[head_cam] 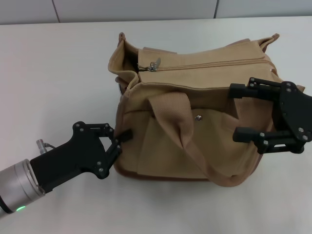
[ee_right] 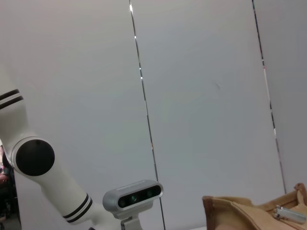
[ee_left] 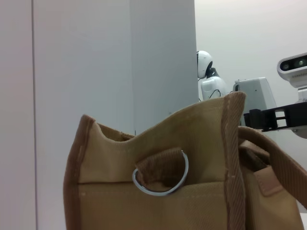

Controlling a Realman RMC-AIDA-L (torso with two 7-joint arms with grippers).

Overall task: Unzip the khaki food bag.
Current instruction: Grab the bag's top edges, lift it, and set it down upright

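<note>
Khaki food bag (head_cam: pixel 195 122) on tabletop (head_cam: pixel 58 73) w/ zipper pull (head_cam: pixel 154 65) at left end, zip seemingly closed; left gripper (head_cam: pixel 119 141) pinching its side, right gripper (head_cam: pixel 243 112) wide open.

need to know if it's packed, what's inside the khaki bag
Cannot tell. The khaki food bag has its top zipper closed, silver pull at the left end, so the canvas covers whatever is inside.
</note>
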